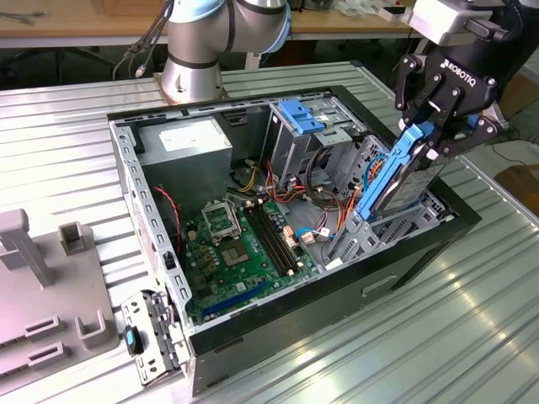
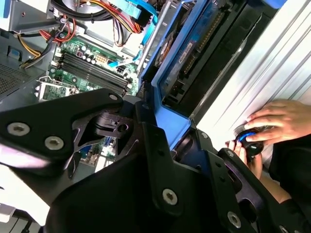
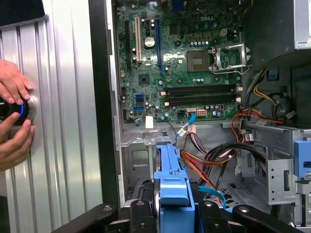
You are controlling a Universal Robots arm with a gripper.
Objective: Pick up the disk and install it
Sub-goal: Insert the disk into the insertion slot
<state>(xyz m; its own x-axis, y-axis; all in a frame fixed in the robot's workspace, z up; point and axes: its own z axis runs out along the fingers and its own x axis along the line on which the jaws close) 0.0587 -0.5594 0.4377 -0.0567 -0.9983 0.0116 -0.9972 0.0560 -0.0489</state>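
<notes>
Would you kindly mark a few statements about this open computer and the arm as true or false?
1. The gripper is clamped on the disk. True.
2. The disk lies flat on the motherboard. False: it is held steeply tilted over the drive-bay end, at the exterior view's right.
3. The computer case has its side open. True.
4. A cooler covers the processor socket. False: the socket is bare.
5. A person's hands rest at a round knob on the ribbed table. True.
</notes>
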